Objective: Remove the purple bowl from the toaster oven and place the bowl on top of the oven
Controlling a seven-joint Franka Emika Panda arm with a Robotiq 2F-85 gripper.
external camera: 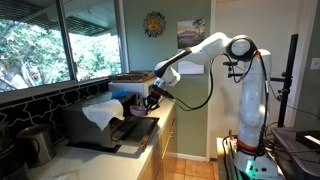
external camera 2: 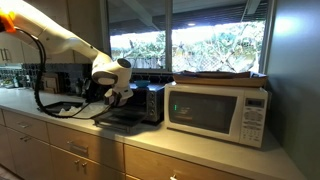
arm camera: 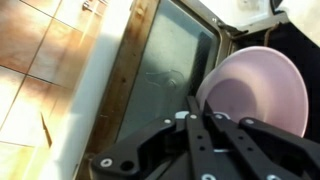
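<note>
The purple bowl fills the right of the wrist view and looks pale purple inside. It is tilted, with its rim between my fingers. My gripper is shut on that rim, above the toaster oven's dropped glass door. In both exterior views the gripper hangs at the front of the dark toaster oven, over its open door. The bowl can be made out at the gripper in the first of those views.
A white microwave stands close beside the oven, with a flat tray on top. A metal pot sits on the counter by the window. The counter's front edge runs just below the open door.
</note>
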